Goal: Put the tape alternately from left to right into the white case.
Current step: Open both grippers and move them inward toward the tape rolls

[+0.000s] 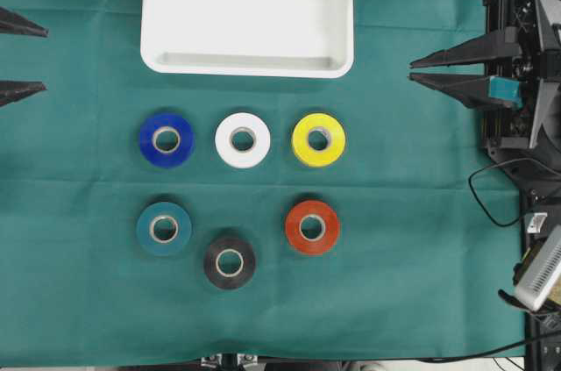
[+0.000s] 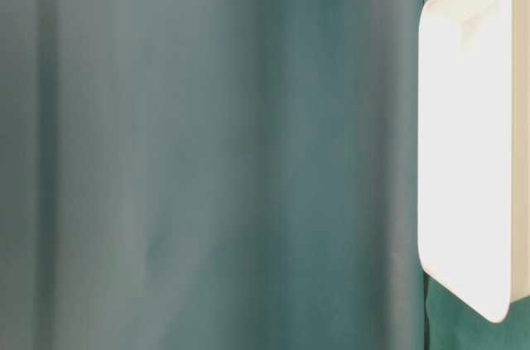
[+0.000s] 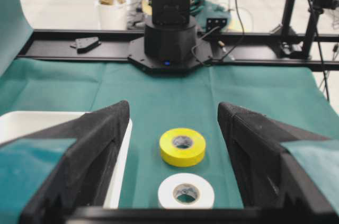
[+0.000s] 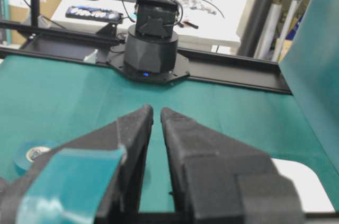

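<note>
You have the white case (image 1: 247,11) at the far edge of the desk (image 1: 79,169), which is draped in green cloth, and all six rolls lie flat on the cloth outside it. Just in front of the case sit the blue roll (image 1: 166,139), white roll (image 1: 243,139) and yellow roll (image 1: 318,139) in a row. Further from the case lie the teal roll (image 1: 164,228), black roll (image 1: 230,261) and red-orange roll (image 1: 311,227). Your left gripper (image 1: 19,57) waits beside the case on the left, fingers spread and grasping nothing. Your right gripper (image 1: 421,70) waits on the case's right, clenched with only a sliver between the tips, and empty.
</note>
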{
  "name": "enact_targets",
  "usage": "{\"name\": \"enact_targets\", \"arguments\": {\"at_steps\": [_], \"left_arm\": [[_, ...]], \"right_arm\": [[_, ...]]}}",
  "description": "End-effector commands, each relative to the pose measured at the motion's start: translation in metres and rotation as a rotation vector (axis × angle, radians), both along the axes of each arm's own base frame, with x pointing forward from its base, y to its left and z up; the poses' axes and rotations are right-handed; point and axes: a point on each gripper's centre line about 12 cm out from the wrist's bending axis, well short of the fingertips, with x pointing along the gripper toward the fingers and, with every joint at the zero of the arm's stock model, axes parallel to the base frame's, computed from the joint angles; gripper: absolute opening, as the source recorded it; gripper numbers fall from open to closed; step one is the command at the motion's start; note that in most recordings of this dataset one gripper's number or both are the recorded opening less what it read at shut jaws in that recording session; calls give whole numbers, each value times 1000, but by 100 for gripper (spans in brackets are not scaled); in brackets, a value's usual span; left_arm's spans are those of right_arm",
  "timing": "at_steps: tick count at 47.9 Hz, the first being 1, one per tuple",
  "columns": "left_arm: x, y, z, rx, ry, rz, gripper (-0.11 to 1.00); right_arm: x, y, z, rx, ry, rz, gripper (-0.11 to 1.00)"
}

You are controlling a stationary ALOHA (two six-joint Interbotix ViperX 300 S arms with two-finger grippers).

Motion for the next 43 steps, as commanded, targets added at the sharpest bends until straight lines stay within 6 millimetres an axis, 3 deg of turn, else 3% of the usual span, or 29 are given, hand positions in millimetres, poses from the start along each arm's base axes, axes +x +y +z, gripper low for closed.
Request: {"name": "enact_targets", "arguments": {"at_steps": [1, 3, 7, 11, 16, 27, 36, 39, 43], "left_arm": [[-1, -1, 1, -30, -9, -3, 24], [-2, -1, 0, -30, -9, -3, 23], [-5, -1, 0, -30, -17, -3, 5], [-7, -2, 0, -32, -23, -8, -5], [-6, -2, -3, -30, -12, -9, -10], [3, -2, -12, -30, 60, -9, -10], [9, -2, -15, -28, 83, -8, 0], [11, -2, -17, -27, 94, -8, 9], [12, -2, -19, -27, 104, -8, 29]], "right_arm": [[3, 0, 1, 8, -2, 0, 24], [3, 0, -1, 8, 5, 0, 22], [1, 0, -5, 5, 9, 1, 5], [-1, 0, -8, 5, 14, 2, -3], [-2, 0, -9, 6, 14, 0, -4], [-1, 0, -6, 5, 6, 1, -4], [-1, 0, -8, 5, 11, -1, -4], [-1, -1, -10, 5, 17, -2, 1], [-1, -1, -11, 5, 21, -5, 16]]}}
